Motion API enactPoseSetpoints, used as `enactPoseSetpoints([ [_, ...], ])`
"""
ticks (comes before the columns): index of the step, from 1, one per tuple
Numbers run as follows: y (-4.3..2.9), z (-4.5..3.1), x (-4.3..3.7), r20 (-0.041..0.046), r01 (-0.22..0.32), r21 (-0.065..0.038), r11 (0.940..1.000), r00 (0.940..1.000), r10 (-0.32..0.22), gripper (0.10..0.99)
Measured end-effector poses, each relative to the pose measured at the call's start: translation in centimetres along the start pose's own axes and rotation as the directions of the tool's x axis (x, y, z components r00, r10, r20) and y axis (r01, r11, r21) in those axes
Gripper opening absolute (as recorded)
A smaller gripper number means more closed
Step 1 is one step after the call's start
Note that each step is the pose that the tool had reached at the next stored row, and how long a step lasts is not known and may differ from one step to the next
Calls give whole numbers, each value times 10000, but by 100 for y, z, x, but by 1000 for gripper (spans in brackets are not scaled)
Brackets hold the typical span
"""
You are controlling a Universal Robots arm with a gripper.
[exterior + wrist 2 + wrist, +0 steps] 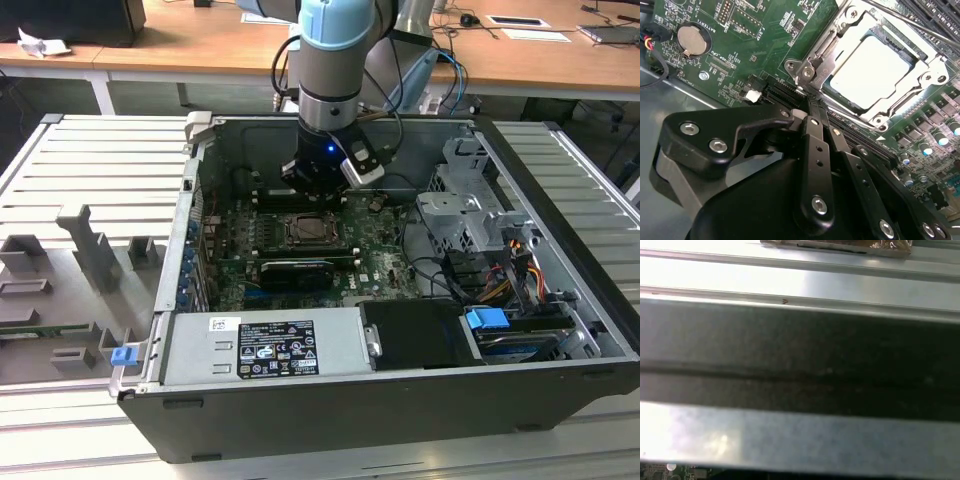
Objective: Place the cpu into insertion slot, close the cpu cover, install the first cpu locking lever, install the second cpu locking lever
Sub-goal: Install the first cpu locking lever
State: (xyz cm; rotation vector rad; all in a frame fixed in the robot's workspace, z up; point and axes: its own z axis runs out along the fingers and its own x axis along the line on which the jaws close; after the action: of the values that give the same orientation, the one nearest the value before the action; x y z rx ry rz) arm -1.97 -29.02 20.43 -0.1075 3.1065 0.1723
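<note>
The cpu (871, 74) lies flat in the slot (892, 107) on the green board (740, 50), its pale face showing through the cut-out of the cover (850, 30), which is folded down over it, so the chip appears seated and framed. A thin lever (920, 27) runs along the far side of the socket; whether it is hooked under its catch I cannot tell. The gripper (810, 107) has its two black fingers pressed together with nothing between them, the tips just beside the socket corner where the cover's tab and screw sit, probably so the narrow closed tip can push on a small metal part there. In the exterior view the arm reaches down into the open case (560, 290) and the gripper (318, 183) hangs just above the far edge of the slot (310, 230), leaving that edge in view. The second lever is hard to pick out, though the fingers leave the near socket side in view. The first wrist view gives blurred case wall and ribbed table (800, 275), with a sliver of board.
</note>
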Motion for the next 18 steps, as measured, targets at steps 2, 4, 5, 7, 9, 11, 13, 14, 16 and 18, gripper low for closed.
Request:
enactPoseSetpoints([
  [2, -1, 1, 0, -6, -1, 39, 10000, 10000, 1, 106],
  [4, -3, 9, 1, -11, -2, 103, 9999, 10000, 2, 106],
  [5, -4, 15, 1, -12, -3, 124, 9999, 10000, 3, 106],
  [7, -3, 31, 0, -10, -2, 156, 9999, 10000, 2, 106],
  [9, -6, 39, 0, -17, -2, 175, 9998, 10000, 2, 106],
  [11, -6, 38, 0, -15, -3, 173, 9998, 10000, 4, 106],
  [13, 0, -2, -2, -10, -3, 168, 9999, 10000, 3, 106],
  [14, 1, -21, -2, -13, -3, 171, 9999, 10000, 3, 106],
  [16, 6, -60, -4, -14, -3, 170, 9999, 10000, 3, 106],
  [18, 0, -61, -3, -13, -1, 169, 9999, 10000, 1, 106],
])
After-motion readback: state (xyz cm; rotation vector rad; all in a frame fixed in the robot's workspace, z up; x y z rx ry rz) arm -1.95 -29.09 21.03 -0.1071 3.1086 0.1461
